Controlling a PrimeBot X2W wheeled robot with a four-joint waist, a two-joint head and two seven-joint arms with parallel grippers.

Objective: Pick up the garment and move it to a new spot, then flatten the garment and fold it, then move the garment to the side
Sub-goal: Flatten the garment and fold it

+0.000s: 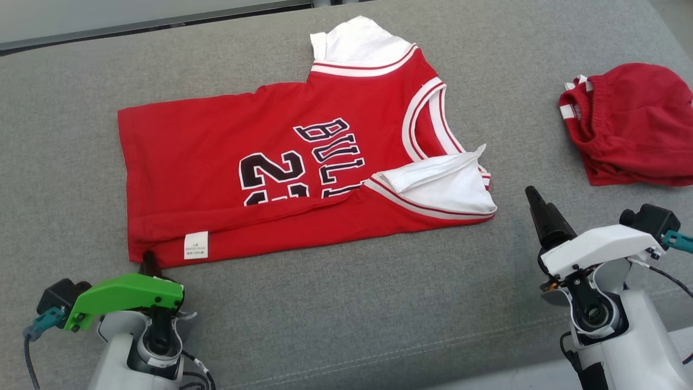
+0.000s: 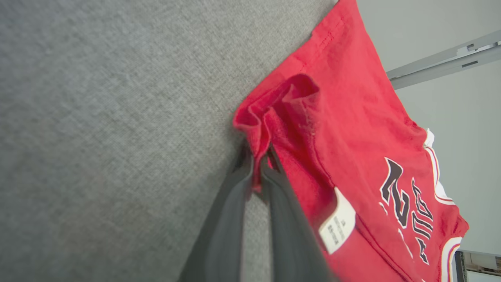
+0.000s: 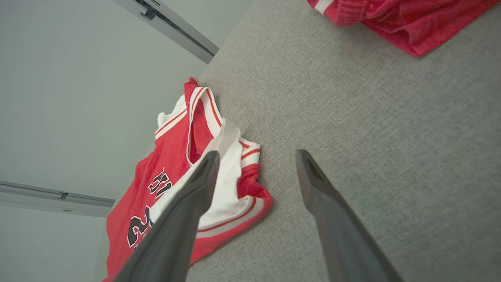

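At the jersey's (image 1: 260,162) near-left corner the left gripper (image 2: 256,164) pinches a bunched fold of red hem between its fingers, the tips hidden under the cloth. The white label (image 1: 195,245) beside them is too small to read. Off the jersey's right end the right gripper (image 3: 256,156) hangs over the grey cushion (image 1: 379,303), fingers spread, empty. The jersey lies mid-cushion, its folded near edge covering part of the number. Farther right, a crumpled red garment (image 1: 633,124).

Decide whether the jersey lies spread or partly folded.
Partly folded: the jersey has its near edge turned over, covering part of the number and baring the label.
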